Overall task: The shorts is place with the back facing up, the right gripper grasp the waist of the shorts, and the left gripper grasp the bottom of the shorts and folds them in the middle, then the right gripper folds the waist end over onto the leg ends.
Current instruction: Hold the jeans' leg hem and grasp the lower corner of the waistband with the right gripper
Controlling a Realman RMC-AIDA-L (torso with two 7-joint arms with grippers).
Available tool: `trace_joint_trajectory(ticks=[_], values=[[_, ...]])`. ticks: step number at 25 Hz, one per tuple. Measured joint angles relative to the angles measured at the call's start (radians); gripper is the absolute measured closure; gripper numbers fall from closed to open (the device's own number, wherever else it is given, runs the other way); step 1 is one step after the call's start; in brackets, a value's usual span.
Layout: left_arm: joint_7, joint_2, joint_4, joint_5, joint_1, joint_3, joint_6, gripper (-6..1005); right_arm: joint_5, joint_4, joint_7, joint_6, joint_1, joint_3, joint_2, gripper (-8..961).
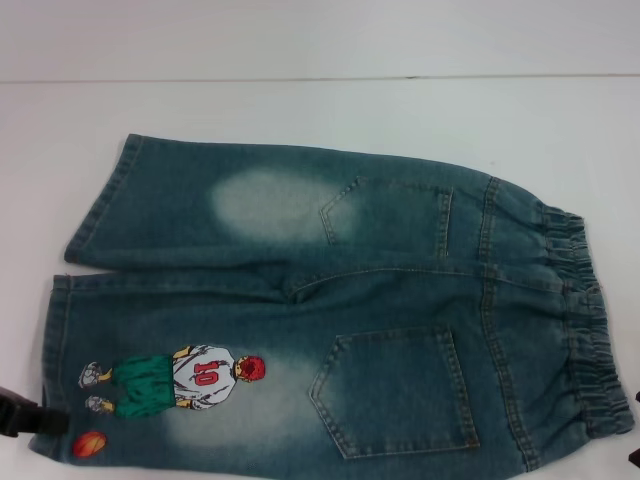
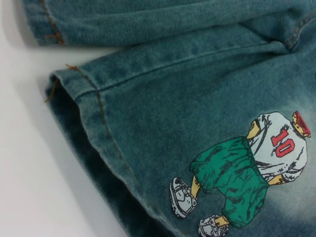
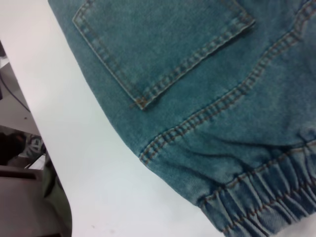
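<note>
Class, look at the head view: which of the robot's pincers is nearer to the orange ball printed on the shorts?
Left. The left pincer sits at the leg hem, just beside the orange ball. The right pincer barely shows at the waist end, across the shorts.

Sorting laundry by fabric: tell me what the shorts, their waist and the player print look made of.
The shorts: apparently woven denim, faded blue-green with pale washed patches and tan topstitching. The waist: same denim gathered into ruffles, likely over elastic. The player print: flat, matte colour lying on the cloth, probably printed ink rather than embroidery.
</note>
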State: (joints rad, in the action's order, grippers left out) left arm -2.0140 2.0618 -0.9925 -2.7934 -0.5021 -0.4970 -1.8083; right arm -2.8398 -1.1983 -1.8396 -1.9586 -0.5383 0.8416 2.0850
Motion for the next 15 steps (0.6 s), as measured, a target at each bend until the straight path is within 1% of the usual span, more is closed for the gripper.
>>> trace_joint_trajectory(ticks=[15], values=[[0.000, -0.001, 0.008, 0.000, 0.002, -0.001, 0.011, 982, 0.007, 0.092, 0.008, 0.065, -0.025, 0.022, 0.001, 146]])
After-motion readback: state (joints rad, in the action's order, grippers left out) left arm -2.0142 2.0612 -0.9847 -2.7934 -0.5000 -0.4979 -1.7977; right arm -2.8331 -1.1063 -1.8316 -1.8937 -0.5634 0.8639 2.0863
